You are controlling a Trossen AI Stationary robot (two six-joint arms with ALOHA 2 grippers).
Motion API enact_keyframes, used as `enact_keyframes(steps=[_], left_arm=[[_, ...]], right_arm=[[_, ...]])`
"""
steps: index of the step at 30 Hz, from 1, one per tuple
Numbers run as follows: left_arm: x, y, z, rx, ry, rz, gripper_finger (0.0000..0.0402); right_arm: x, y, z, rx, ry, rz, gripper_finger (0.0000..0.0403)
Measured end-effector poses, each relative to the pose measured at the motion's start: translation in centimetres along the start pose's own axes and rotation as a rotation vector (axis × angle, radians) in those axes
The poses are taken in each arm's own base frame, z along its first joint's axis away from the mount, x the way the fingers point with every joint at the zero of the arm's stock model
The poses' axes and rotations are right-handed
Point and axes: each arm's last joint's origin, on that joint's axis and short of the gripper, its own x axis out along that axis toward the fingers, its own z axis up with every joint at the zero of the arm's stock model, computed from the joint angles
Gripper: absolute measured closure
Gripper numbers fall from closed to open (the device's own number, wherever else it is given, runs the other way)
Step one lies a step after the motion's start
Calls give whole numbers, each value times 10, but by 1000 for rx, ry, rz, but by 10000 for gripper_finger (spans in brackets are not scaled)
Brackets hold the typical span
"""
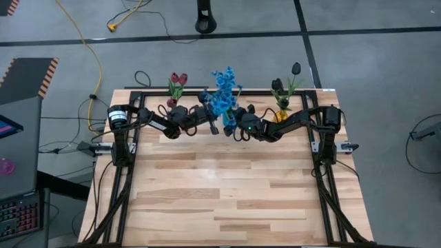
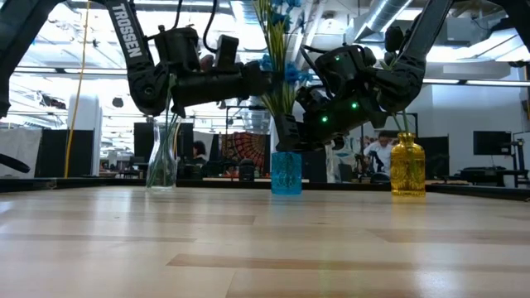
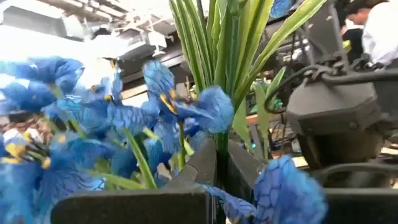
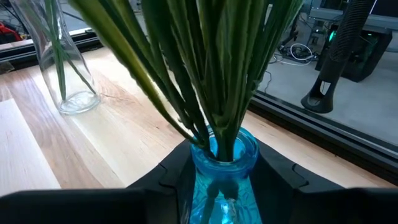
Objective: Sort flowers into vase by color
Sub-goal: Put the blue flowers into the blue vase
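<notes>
We see the blue flowers (image 1: 224,96) near the top middle of the high view, at the far edge of the wooden table (image 1: 220,200). Their green stems go down into a blue vase (image 2: 286,173), which stands in the middle of the low view. In the left wrist view the blue flowers (image 3: 93,124) fill the left half of the frame.

The right gripper (image 4: 221,168) is around the blue vase (image 4: 222,168). Its two dark fingers (image 4: 171,171) sit one on each side of the glass, partly open, pressed close to the vase's neck. We think it has hold of the vase.

The left gripper (image 3: 219,163) is up among the blue flowers, just left of them in the high view (image 1: 212,117). Its fingers are closed tight, and a green stem runs down between them, so it looks like it is pinching that stem.

The dark red flowers (image 1: 178,83) stand left of the blue ones in the high view, in a clear glass vase (image 2: 162,157) that shows at the left of the low view. The near-black flowers (image 1: 286,79) stand right of the blue ones, in a yellow vase (image 2: 407,165) at the right of the low view.

Behind the table, in the low view, we see a person (image 2: 381,153) sitting far back in the room.
</notes>
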Motion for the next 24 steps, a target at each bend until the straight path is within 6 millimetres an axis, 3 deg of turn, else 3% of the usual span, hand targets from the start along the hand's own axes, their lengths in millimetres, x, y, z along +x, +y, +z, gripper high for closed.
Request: enact_keyframes(steps=[8, 24], left_arm=[[0, 1, -5, -48, 66, 65, 401], [-2, -4, -22, -95, 250, 29, 401]], right_arm=[[0, 0, 0, 0, -1, 0, 246], [0, 0, 0, 1, -2, 1, 246]])
